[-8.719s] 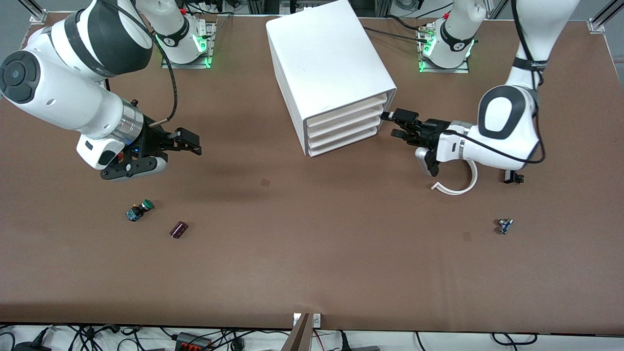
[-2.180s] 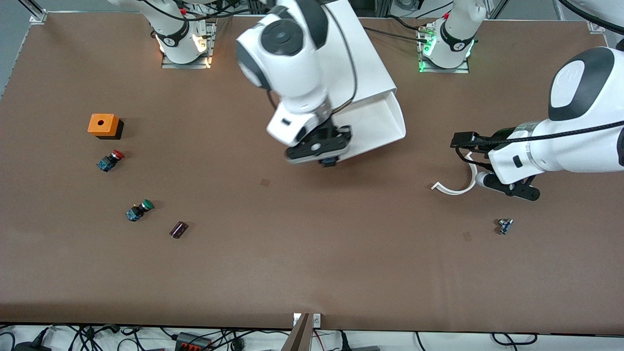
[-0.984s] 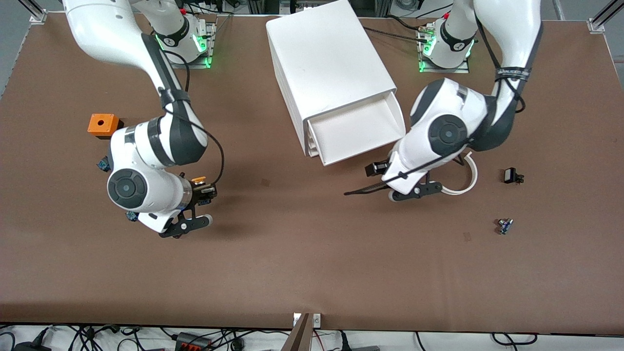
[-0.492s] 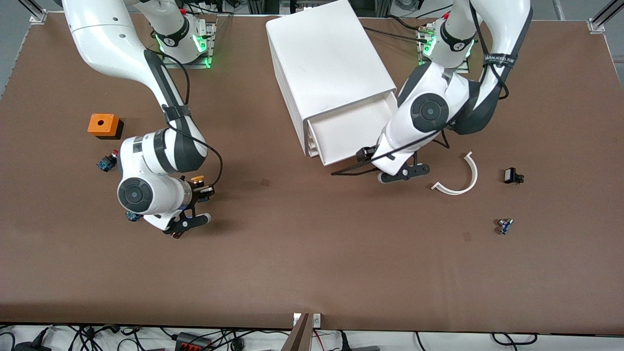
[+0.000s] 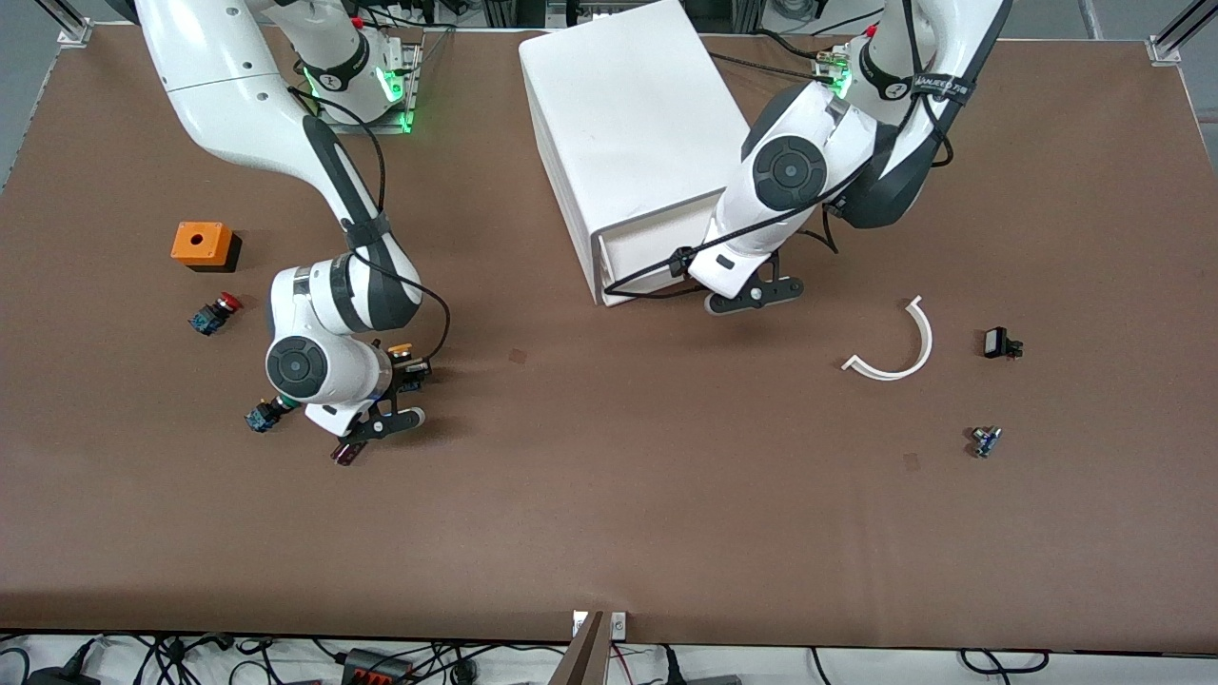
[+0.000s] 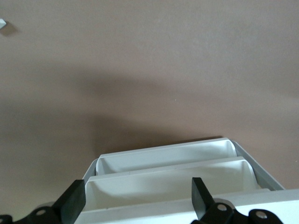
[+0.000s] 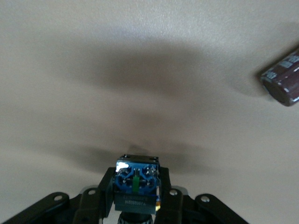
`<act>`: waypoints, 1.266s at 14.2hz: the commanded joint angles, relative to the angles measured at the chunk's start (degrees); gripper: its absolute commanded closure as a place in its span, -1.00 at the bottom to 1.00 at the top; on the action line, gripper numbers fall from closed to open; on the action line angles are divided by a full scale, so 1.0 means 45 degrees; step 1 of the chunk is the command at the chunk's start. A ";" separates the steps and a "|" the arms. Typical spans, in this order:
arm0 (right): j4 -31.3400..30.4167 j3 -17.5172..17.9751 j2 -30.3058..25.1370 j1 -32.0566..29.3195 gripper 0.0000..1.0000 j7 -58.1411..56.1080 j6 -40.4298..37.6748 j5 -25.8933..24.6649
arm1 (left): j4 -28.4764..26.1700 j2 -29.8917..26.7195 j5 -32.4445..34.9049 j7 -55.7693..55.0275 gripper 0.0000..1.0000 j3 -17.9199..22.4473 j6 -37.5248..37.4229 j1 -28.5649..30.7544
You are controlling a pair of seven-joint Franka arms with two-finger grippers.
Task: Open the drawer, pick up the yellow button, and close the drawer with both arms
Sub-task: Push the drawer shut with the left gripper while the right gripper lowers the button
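Right gripper (image 7: 135,198) over counter (image 5: 609,495), fingers clamped on button (image 7: 136,183). Left gripper (image 6: 135,203) at drawer (image 6: 168,184), fingers wide, empty. No legible writing.

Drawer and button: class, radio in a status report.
Right gripper shut on button, over table. Left gripper open at nearly shut drawer. Nothing blocking.

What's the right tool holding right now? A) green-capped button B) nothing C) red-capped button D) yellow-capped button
D: the right tool is shut on the button, whose yellow-orange cap shows in the front view and whose blue body sits between the fingers in the right wrist view.
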 commanded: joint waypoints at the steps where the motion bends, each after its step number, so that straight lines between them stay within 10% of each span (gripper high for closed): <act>1: -0.0190 0.0076 -0.0041 -0.0055 0.94 0.0080 0.0275 -0.0025 | -0.0817 -0.0631 0.0197 -0.0574 -1.00 -0.0664 0.0174 0.0207; 3: -0.0074 0.0076 0.0018 -0.0133 -0.75 0.0373 0.0256 0.0033 | -0.0817 -0.0651 0.0118 -0.0672 -1.00 -0.0685 0.0115 0.0149; 4: -0.0015 0.0076 -0.0021 -0.0153 -1.00 0.0354 0.0198 0.0034 | -0.0817 -0.0671 0.0118 -0.1079 -1.00 -0.0840 0.0096 0.0091; 18: 0.2896 -0.1973 -0.3456 -0.0114 -1.00 0.1409 -0.5913 -0.0122 | 0.0195 -0.1276 0.0333 0.0800 -1.00 -0.1290 -0.0996 0.1976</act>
